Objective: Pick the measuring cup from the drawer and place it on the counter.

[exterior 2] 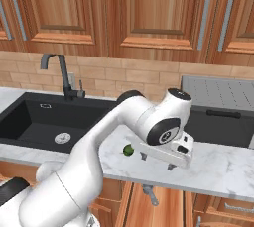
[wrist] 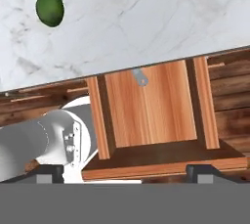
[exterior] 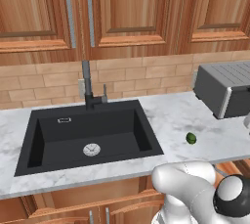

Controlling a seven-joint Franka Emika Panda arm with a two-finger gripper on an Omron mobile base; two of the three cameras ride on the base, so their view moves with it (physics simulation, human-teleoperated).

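My gripper (exterior 2: pixel 156 161) hangs wide open, empty, above the open drawer (wrist: pixel 151 115); the cup (wrist: pixel 140 77) lies at its back, under the counter (wrist: pixel 146 17) edge.

The measuring cup (wrist: pixel 140 77) sat mostly hidden under the counter (wrist: pixel 146 17) edge, just its handle showing inside the drawer (wrist: pixel 151 115).
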